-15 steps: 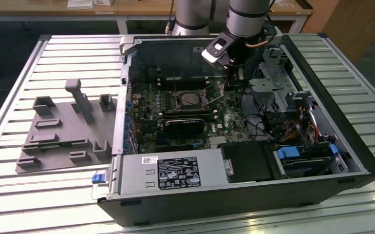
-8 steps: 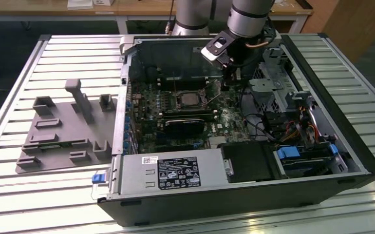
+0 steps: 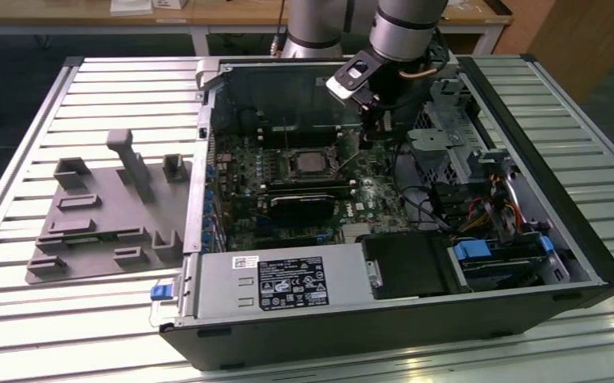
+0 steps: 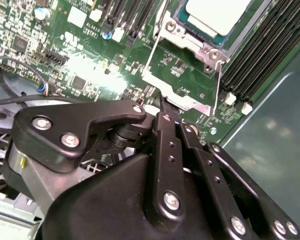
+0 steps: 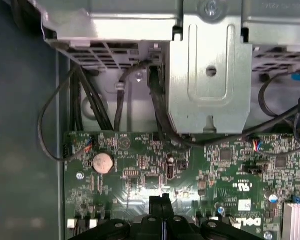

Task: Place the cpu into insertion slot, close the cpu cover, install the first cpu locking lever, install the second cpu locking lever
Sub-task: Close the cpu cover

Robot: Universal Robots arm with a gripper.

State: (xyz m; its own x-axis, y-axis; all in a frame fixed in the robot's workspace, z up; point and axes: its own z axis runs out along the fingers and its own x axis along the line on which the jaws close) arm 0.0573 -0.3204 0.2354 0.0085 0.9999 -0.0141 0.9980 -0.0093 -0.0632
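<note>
Clearly, reading the exterior view from its left: pass the grey fixture tray (image 3: pixel 94 231), find the cpu (image 3: pixel 309 163) lying flat in the insertion slot (image 4: pixel 200 42), then the gripper (image 3: pixel 371 132) just beyond. Note fingers (image 4: pixel 166 137) pressed together on nothing, tips at the free edge of the open cpu cover (image 4: pixel 155 82). Judge that cover light, thin, springy and easily bent; best pushed on its solid rim, never through the window.

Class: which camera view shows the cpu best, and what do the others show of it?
The second wrist view: the cpu is close, its silver top plain inside the metal-rimmed insertion slot. The exterior view shows the cpu as a small grey square. The first wrist view faces the round battery elsewhere on the green board.
</note>
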